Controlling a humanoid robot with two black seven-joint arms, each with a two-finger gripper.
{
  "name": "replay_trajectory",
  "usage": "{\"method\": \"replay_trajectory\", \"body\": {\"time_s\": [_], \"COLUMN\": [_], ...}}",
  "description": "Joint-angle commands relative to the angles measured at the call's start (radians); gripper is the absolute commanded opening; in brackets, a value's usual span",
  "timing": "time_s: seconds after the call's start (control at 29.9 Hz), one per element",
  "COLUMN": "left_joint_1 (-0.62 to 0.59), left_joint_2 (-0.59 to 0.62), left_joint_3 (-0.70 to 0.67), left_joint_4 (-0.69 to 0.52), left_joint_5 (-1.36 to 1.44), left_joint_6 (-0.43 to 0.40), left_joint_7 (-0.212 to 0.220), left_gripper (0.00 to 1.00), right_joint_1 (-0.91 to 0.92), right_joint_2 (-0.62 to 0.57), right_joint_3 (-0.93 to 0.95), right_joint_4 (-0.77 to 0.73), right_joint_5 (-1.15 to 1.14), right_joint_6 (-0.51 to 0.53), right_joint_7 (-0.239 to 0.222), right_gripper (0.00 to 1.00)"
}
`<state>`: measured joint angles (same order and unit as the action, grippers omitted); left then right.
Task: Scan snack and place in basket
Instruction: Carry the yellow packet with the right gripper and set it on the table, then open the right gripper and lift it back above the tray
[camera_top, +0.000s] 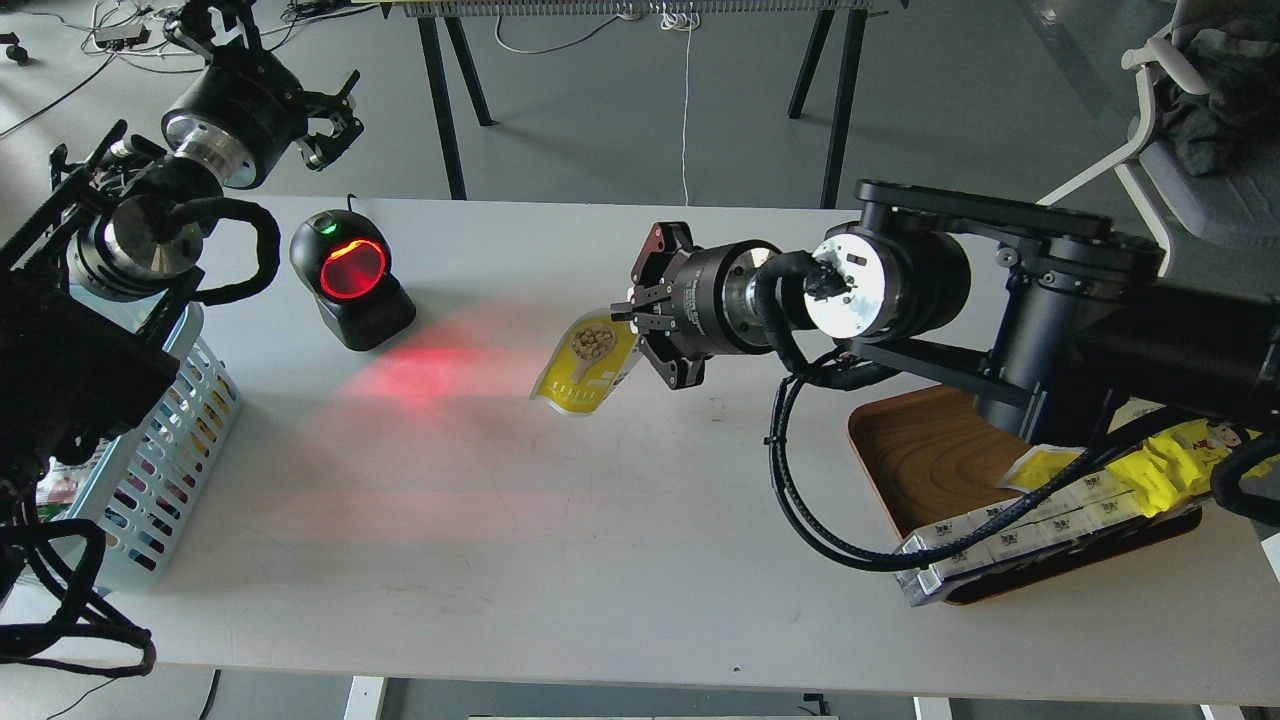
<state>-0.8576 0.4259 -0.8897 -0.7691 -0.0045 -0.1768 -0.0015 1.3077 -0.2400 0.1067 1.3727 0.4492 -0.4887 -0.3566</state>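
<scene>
right end effector (640, 318) holds snack (587, 366) above white table (480, 520).

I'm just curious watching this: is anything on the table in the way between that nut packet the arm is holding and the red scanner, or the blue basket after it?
Nothing visible. The right gripper holds the snack above bare table; the scanner and basket lie leftward.
</scene>
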Motion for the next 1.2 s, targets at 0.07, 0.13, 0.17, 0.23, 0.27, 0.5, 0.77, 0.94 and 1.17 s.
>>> {"method": "replay_trajectory", "body": {"time_s": [0.07, 0.13, 0.17, 0.23, 0.27, 0.5, 0.77, 0.94, 1.17], "left_joint_1": [-0.003, -0.005, -0.005, -0.005, -0.005, -0.005, -0.005, -0.005, -0.005], "left_joint_2": [-0.001, -0.001, -0.003, -0.003, -0.003, -0.001, 0.002, 0.005, 0.046], "left_joint_3": [0.000, 0.000, 0.000, 0.000, 0.000, 0.000, 0.000, 0.000, 0.002], "left_joint_4": [0.001, -0.001, -0.001, -0.001, 0.001, -0.001, 0.001, 0.001, 0.001], "left_joint_5": [0.000, 0.000, 0.000, 0.000, 0.000, 0.000, 0.000, 0.000, 0.020], "left_joint_6": [0.000, 0.000, 0.000, 0.000, 0.000, 0.000, 0.000, 0.000, 0.000], "left_joint_7": [0.000, 0.000, 0.000, 0.000, 0.000, 0.000, 0.000, 0.001, 0.012], "left_gripper": [1.00, 1.00, 1.00, 1.00, 1.00, 1.00, 1.00, 1.00, 1.00], "right_joint_1": [0.001, 0.002, 0.004, 0.005, 0.005, 0.010, 0.027, 0.031, 0.059], "right_joint_2": [0.027, 0.031, 0.036, 0.051, 0.054, 0.059, 0.048, 0.010, -0.082], "right_joint_3": [-0.024, -0.031, -0.033, -0.044, -0.050, -0.053, -0.042, -0.016, 0.034], "right_joint_4": [-0.023, -0.032, -0.038, -0.052, -0.055, -0.063, -0.057, -0.049, -0.023], "right_joint_5": [0.000, 0.000, 0.000, 0.000, 0.000, -0.001, -0.015, -0.026, -0.052], "right_joint_6": [0.000, 0.000, 0.000, 0.000, 0.000, 0.000, 0.000, 0.000, 0.000], "right_joint_7": [-0.001, -0.001, -0.001, -0.002, -0.002, 0.004, 0.007, 0.007, 0.007], "right_gripper": [0.00, 0.00, 0.00, 0.03, 0.07, 0.46, 0.86, 0.95, 0.95]}}
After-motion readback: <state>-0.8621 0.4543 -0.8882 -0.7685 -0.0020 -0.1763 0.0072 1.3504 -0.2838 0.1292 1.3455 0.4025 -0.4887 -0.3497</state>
